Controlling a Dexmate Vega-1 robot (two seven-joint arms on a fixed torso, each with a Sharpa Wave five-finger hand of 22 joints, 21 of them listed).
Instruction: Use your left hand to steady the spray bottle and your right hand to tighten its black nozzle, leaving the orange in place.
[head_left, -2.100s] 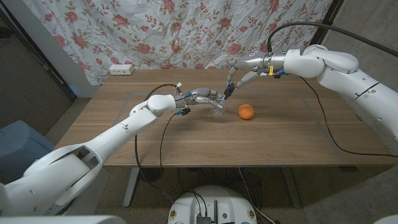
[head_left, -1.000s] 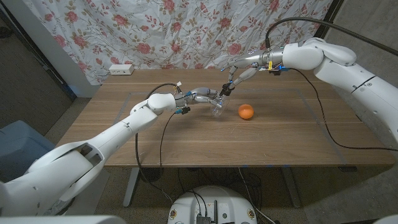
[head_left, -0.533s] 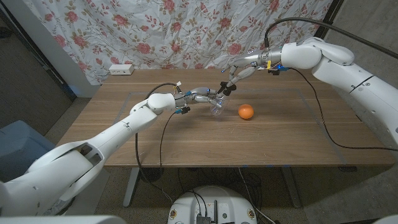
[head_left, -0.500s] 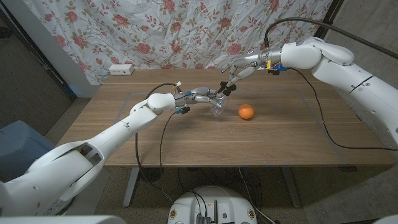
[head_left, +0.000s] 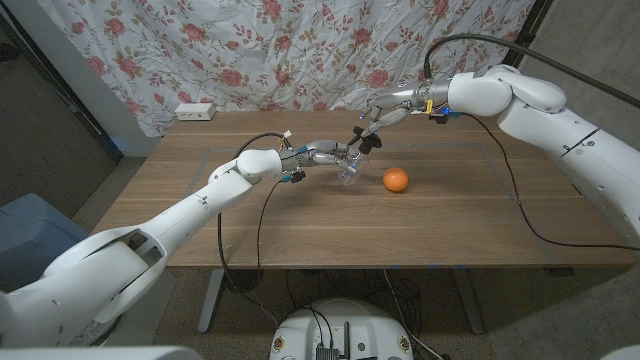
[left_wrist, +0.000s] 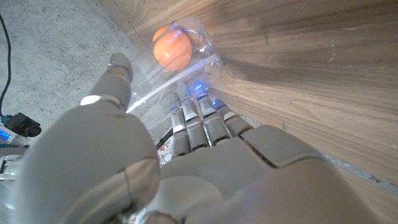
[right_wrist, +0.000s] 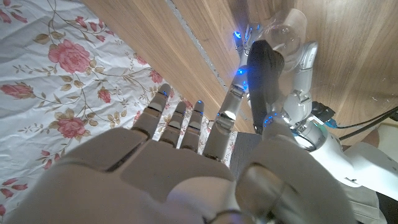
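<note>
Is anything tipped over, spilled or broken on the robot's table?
Nothing stands out. The clear spray bottle is held by the left hand, while the right hand touches its black nozzle. The orange sits beside it on the dry wooden table.

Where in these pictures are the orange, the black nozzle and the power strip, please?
orange (head_left: 396, 179): head view, middle of the fruit.
black nozzle (right_wrist: 263, 70): right wrist view, middle of its dark body.
power strip (head_left: 195, 111): head view, its white top face.
</note>
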